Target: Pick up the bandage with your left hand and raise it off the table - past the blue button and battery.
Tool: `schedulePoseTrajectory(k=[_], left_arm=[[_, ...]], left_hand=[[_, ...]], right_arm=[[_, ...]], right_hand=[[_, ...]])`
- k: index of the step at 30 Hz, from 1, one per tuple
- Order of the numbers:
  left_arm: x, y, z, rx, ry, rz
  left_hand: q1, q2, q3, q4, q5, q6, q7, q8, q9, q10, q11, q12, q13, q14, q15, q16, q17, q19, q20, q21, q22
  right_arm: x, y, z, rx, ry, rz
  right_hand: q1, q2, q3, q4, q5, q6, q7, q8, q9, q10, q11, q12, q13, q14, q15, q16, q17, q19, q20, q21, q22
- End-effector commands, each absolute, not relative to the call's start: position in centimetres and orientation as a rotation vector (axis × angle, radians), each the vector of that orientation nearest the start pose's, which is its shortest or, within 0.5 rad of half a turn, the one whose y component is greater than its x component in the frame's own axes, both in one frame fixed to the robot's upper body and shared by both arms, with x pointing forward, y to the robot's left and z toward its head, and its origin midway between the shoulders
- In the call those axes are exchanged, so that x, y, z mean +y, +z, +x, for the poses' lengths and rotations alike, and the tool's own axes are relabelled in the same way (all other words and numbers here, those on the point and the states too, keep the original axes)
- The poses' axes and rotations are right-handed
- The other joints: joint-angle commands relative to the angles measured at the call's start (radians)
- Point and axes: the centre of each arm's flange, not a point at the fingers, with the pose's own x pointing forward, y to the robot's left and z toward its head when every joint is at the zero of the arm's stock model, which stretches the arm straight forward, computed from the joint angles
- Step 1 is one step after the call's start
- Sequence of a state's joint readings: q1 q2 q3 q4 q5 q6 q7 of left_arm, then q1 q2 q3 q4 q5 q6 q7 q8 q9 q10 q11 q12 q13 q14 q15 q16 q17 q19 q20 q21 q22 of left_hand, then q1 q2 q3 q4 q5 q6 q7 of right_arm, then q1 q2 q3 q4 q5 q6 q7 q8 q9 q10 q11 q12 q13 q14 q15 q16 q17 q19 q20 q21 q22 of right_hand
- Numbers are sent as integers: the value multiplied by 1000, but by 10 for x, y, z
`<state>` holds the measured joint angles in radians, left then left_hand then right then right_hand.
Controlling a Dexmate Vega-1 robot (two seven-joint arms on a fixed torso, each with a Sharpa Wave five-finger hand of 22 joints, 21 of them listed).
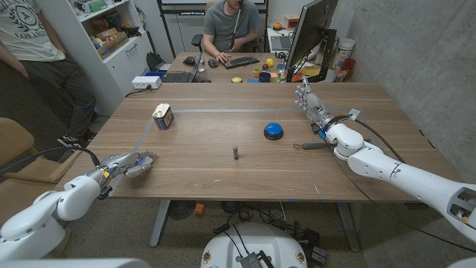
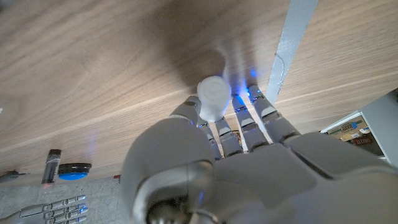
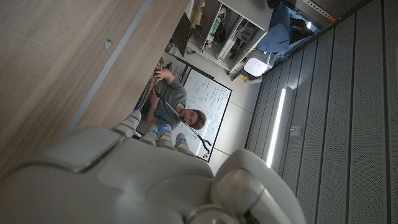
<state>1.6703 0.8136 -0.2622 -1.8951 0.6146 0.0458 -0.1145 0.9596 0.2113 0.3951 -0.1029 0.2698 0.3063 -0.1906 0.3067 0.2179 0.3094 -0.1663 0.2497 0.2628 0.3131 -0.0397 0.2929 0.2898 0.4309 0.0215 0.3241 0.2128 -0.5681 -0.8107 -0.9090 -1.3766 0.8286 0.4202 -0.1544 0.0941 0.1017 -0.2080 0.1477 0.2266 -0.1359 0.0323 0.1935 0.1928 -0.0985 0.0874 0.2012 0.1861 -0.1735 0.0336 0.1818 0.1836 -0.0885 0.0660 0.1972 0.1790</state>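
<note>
The bandage (image 1: 163, 116) is a small white, blue and yellow box standing on the table's far left part. The blue button (image 1: 273, 131) sits right of the middle, and the small dark battery (image 1: 235, 152) stands near the middle. My left hand (image 1: 134, 164) is low by the table's near left edge, well short of the bandage, with its fingers stretched out and a small white object between its thumb and fingers. The left wrist view shows its fingers (image 2: 249, 124) around the small white object, with the battery (image 2: 51, 167) and button (image 2: 74, 170) far off. My right hand (image 1: 309, 100) stands open at the far right, fingers up.
A grey tape line (image 1: 143, 134) runs across the table (image 1: 223, 179) from the left hand's side past the bandage. A small dark object with a cable (image 1: 309, 146) lies by my right wrist. A person (image 1: 230, 26) sits at a desk behind; another person (image 1: 37, 52) stands at the left.
</note>
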Motion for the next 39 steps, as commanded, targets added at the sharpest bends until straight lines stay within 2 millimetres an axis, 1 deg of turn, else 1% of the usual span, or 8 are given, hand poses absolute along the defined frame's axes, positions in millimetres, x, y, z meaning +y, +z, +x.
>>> schedulePoseTrajectory(k=[1, 5, 6, 9, 12, 16, 21, 39], left_arm=[[438, -140, 488, -183, 114, 1440], [433, -142, 487, -207, 144, 1430], [431, -143, 487, -217, 161, 1429], [428, -144, 485, -247, 186, 1413], [425, -143, 483, -271, 212, 1402], [422, -140, 479, -318, 244, 1388], [425, -128, 471, -373, 298, 1371], [442, -23, 442, -553, 496, 1322]], left_hand=[[100, 0, 112, -21, -19, 57, 0, 34, 14, 27, -4, 3, 12, 55, -139, 30, 38, 99, -45, 88, 73], [262, -7, 175, -66, -68, 124, 0, 76, 27, 64, -16, -5, 27, 151, -180, 108, 121, 163, -90, 253, 187], [407, -22, 174, -82, -94, 153, 0, 91, 29, 83, -26, -13, 40, 206, -189, 172, 198, 127, -94, 372, 284], [713, -70, 92, -92, -80, 218, 3, 116, 31, 119, -26, -26, 71, 260, -191, 276, 329, 30, -128, 634, 451], [800, -110, 45, -92, -63, 349, 24, 179, 55, 163, -28, -27, 83, 305, -187, 326, 362, -1, -152, 765, 506], [816, -142, 56, -100, -40, 525, 62, 360, 193, 306, -50, 14, 130, 323, -186, 368, 383, -7, -165, 841, 489], [820, -150, 59, -101, -32, 522, 71, 469, 335, 377, -46, 79, 199, 353, -188, 373, 389, -7, -167, 864, 459], [819, -151, 61, -101, -25, 478, 70, 561, 489, 372, -46, 130, 279, 361, -188, 365, 396, -14, -170, 900, 425]], right_arm=[[-261, 10, 645, -629, 291, -156], [-264, 10, 644, -627, 289, -151], [-265, 10, 644, -626, 288, -150], [-266, 10, 644, -626, 285, -152], [-267, 9, 644, -625, 285, -149], [-267, 8, 644, -626, 282, -154], [-268, 7, 645, -624, 280, -158], [-256, 6, 647, -599, 308, -191]], right_hand=[[-1, 22, 0, 0, 4, -6, 1, 5, 3, -7, -2, 7, 3, -36, -4, 8, 4, -7, 0, 4, 5], [-1, 22, 1, 0, 4, -7, 1, 5, 3, -7, 0, 7, 3, -36, -3, 8, 4, -6, 0, 4, 5], [-1, 22, 1, 0, 4, -6, 1, 6, 3, -8, -1, 6, 3, -36, -4, 8, 4, -6, 1, 4, 5], [-1, 22, 1, 0, 4, -7, 1, 5, 3, -8, 0, 6, 3, -36, -4, 8, 4, -6, 1, 4, 5], [-1, 22, 1, 0, 4, -6, 1, 6, 3, -8, -1, 6, 3, -36, -4, 8, 4, -6, 1, 4, 5], [-1, 22, 1, -1, 4, -7, 1, 5, 3, -9, -2, 6, 3, -37, -4, 8, 4, -5, 1, 4, 5], [-1, 22, 1, -1, 4, -6, 1, 6, 3, -11, -3, 6, 3, -38, -3, 8, 4, -5, 2, 4, 5], [-1, 21, 1, -1, 4, -7, 3, 5, 3, -14, -3, 5, 3, -41, -5, 7, 4, -8, 3, 3, 5]])
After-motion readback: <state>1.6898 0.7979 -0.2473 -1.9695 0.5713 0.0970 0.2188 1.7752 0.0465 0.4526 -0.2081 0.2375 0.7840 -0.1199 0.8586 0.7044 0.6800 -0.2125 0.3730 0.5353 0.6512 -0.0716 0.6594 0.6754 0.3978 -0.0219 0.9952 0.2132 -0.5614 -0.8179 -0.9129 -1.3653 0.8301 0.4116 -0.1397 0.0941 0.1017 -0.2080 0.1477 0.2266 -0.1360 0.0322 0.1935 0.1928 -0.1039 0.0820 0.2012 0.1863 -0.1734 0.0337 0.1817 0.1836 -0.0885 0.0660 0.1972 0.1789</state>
